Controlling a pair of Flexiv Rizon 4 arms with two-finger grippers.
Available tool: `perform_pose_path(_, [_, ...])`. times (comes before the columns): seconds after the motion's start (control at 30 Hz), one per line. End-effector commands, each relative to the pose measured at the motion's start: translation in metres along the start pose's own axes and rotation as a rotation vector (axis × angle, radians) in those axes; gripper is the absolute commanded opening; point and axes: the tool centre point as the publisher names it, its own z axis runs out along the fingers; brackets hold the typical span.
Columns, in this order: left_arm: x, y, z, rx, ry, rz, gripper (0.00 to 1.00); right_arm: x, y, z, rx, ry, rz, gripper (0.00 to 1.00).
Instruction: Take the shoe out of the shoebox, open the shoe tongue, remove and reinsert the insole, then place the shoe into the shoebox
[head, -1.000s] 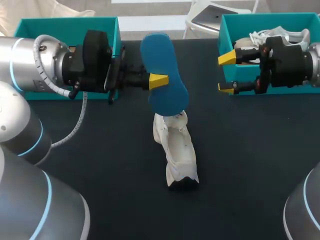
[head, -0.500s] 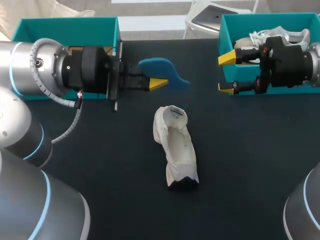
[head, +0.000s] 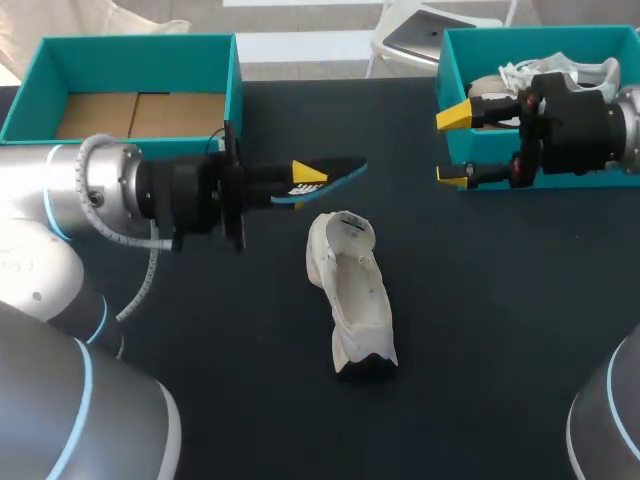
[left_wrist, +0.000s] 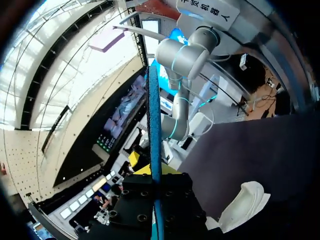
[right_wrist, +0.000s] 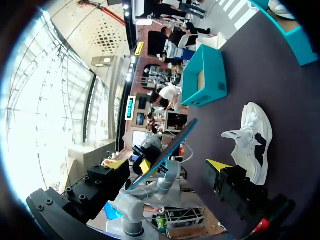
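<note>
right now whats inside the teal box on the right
A pale shoe with white laces lies in the shoebox; the right gripper and its wrist cover most of it and the box floor.

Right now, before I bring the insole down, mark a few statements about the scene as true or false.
1. The left pincer is shut on the insole. True.
2. The insole sits inside the shoe. False: it is held in the air, apart from the shoe.
3. The right pincer is open. True.
4. The shoe lies in the left shoebox. False: it lies on the table; the left shoebox holds no shoe.
</note>
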Motion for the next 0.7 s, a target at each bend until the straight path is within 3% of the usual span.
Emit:
perform_pose_path(0.03, [0.009,0.005,0.006,-0.008,-0.122,0.351,0.00,0.000,0.000,0.001,-0.001,0.000,0.000,1.00])
perform_pose_path(0.47, [0.000,0.000,0.001,-0.121,-0.054,0.361,0.00,0.000,-0.001,0.002,-0.003,0.012,-0.003,1.00])
perform_pose_path(0.7, [0.001,0.002,0.006,-0.139,-0.022,0.409,0.00,-0.003,0.009,0.023,0.056,0.025,0.021,1.00])
